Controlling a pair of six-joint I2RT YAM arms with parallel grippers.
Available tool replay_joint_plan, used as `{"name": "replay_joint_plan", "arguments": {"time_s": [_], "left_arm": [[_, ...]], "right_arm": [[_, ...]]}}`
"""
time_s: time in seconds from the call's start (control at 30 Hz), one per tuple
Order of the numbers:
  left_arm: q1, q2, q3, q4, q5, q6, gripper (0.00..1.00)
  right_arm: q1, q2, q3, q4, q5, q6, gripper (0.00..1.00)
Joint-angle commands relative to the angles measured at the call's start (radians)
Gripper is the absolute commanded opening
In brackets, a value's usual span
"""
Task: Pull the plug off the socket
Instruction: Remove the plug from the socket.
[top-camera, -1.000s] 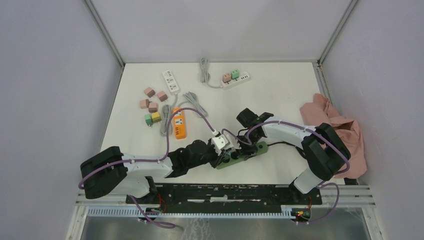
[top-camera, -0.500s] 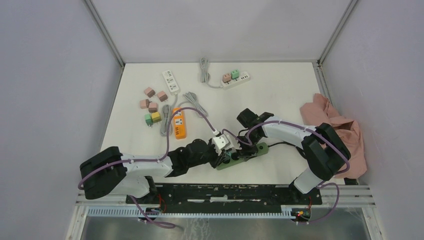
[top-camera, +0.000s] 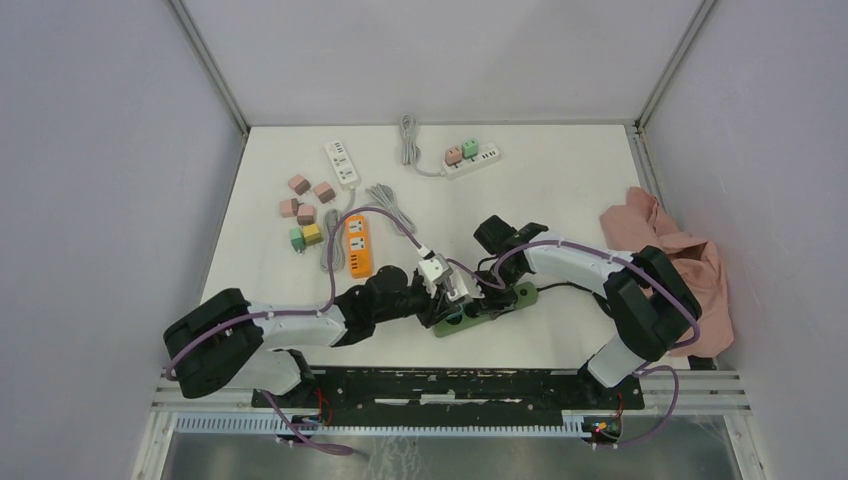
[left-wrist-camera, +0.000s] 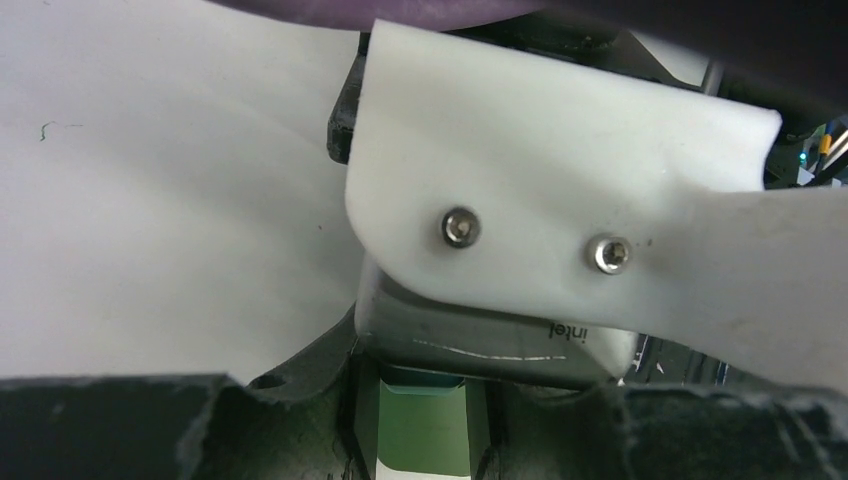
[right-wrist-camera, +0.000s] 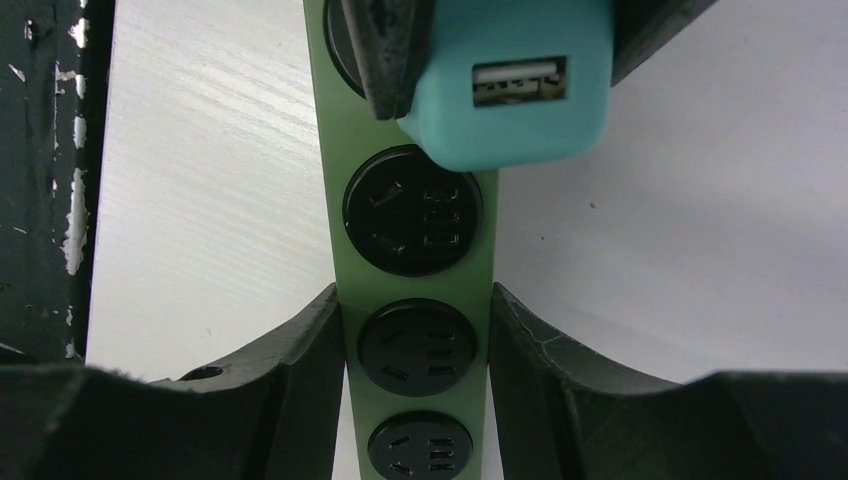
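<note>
Ok, the whole move hangs on one thing: the teal plug (right-wrist-camera: 510, 90) sits on the face of the green strip (right-wrist-camera: 418, 285), so the pull has to go straight off that face, i.e. square to the strip's long axis, not along it. In the top view the strip lies low-centre of frame, running lower left to upper right on the table (top-camera: 560, 200). In the R wrist view it runs straight up the middle. L gripper (left-wrist-camera: 425, 420) is the one on the plug. Its dark fingers (right-wrist-camera: 385, 50) press both sides of the plug at the top of the R wrist view, and the L wrist view shows the green-teal block pinched between them at bottom centre, so jaws narrow, closed on the plug. R gripper (right-wrist-camera: 418, 345) straddles the strip lower in that frame, a finger tight against each long edge; I read it as clamping the strip down. From the R pincer the plug is up-frame along the strip, w/ one bare socket between. In the top view that's toward lower left, the L arm's side. Plug looks skewed right over the top socket, USB port facing the cam; can't tell if the pins are out. My call: L lifts, R holds. If R slips, the strip just comes along.
</note>
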Motion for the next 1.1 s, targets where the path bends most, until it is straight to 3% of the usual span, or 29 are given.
{"name": "replay_joint_plan", "arguments": {"time_s": [0.0, 0.33, 0.8, 1.07], "left_arm": [[-0.037, -0.035, 0.062, 0.050, -0.125, 0.051, 0.03], [-0.035, -0.001, 0.051, 0.089, -0.088, 0.033, 0.03], [-0.035, 0.106, 0.063, 0.154, -0.064, 0.059, 0.03], [-0.036, 0.157, 0.074, 0.183, -0.037, 0.054, 0.03]], "right_arm": [[-0.016, 0.014, 0.032, -0.041, 0.084, 0.038, 0.03], [-0.023, 0.025, 0.039, -0.054, 0.068, 0.040, 0.08], [-0.044, 0.019, 0.041, -0.057, 0.072, 0.038, 0.36], [-0.061, -0.003, 0.036, -0.072, 0.033, 0.025, 0.65]]}}
